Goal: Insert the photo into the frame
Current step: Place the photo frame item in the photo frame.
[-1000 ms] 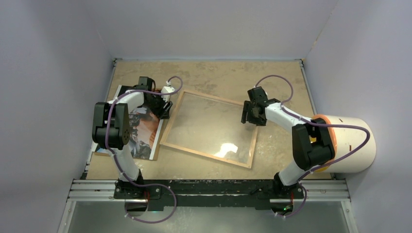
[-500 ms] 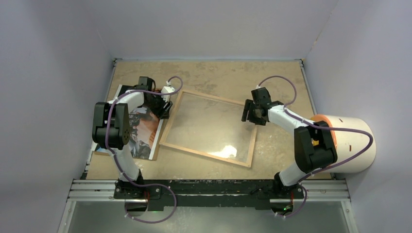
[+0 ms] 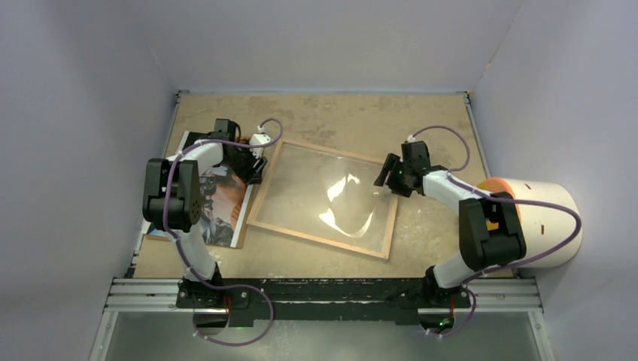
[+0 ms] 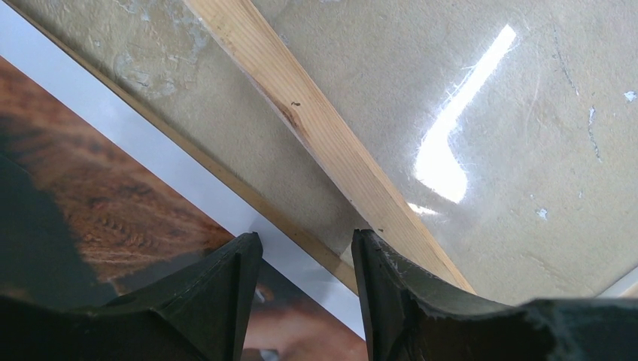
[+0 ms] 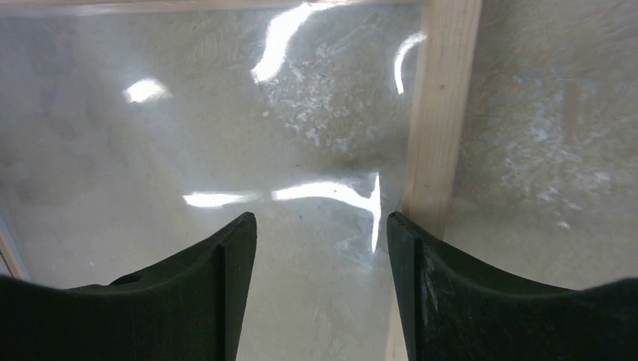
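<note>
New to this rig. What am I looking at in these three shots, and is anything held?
A left arm and a right arm stand at the near edge of a table. The wide shot looks down from above; the other two come from wrist cameras, so the dark prongs are that arm's own fingers. On it lie a wooden frame with a clear sheet in it and, to its left, a photo. The left pincer is open over the photo's edge; the right pincer is open over the frame's right rail. Neither holds anything.

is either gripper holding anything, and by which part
Nothing is held: left gripper is open above the photo, right gripper is open above the frame.
</note>
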